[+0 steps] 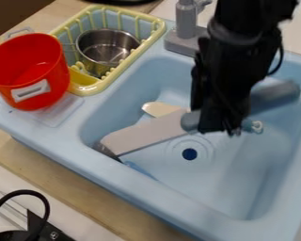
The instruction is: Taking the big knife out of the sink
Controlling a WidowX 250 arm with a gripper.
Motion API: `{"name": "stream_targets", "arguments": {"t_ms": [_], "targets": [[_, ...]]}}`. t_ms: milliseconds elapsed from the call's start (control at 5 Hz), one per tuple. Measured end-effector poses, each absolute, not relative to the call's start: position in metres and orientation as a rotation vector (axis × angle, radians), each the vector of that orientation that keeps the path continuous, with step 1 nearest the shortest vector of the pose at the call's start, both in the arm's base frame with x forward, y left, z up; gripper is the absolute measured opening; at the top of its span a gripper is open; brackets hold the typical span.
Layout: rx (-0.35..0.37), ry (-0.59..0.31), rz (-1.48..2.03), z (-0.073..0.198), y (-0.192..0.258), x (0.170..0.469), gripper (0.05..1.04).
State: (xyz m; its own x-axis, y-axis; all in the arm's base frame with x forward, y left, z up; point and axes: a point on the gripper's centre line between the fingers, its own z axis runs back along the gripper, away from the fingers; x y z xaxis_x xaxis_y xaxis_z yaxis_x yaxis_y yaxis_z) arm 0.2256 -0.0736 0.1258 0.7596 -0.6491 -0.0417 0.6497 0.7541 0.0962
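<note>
A red bucket (36, 70) stood at ten o'clock, beside a yellow drying rack (84, 88) at eleven, which held a metal pot (106, 49). A grey faucet (186, 21) rose just past twelve. At eight o'clock, a black cable (24, 192) curved in a loop.

Soft, fairly bright light, faint shading inside the sink (222, 181)

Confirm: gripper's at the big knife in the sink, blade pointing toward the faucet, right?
No: the camera view shows the blade of the big knife pointing away from the faucet. The gripper is at the knife, in the sink, as you say.
</note>
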Motion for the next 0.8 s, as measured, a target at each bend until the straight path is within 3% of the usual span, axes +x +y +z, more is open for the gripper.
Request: {"name": "stream_targets", "arguments": {"t_ms": [200, 400, 800], "targets": [[0.076, 0.022, -0.611, 0.146, -0.062, 0.225, 0.356], [0.089, 0.038, -0.511, 0.156, -0.054, 0.226, 0.356], [0.008, 0.031, -0.518, 0.154, -0.082, 0.252, 0.357]]}}
